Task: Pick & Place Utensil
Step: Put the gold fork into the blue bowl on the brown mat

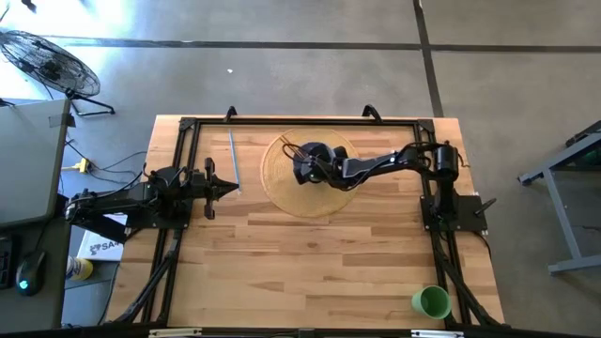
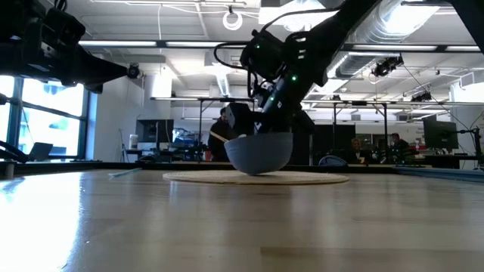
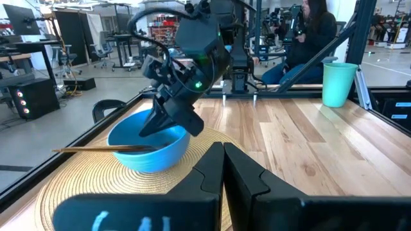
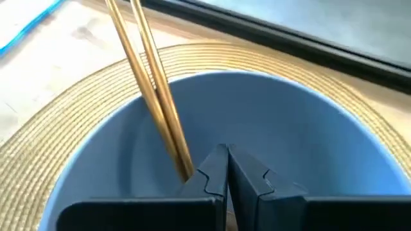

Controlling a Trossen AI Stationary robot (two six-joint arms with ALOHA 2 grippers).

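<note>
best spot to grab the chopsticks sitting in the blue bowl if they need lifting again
Probably the free ends of the chopsticks that stick out past the rim of the blue bowl, gripped across the pair from above. They lie slanted, lower tips down in the bowl beside the right gripper, so the bowl wall blocks a low grip, while the raised ends hang clear over the woven mat.

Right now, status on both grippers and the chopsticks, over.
Right gripper shut, down inside blue bowl on woven mat. Chopsticks resting in bowl, ends over rim. Left gripper shut, parked beside mat. Nothing in the way.
</note>
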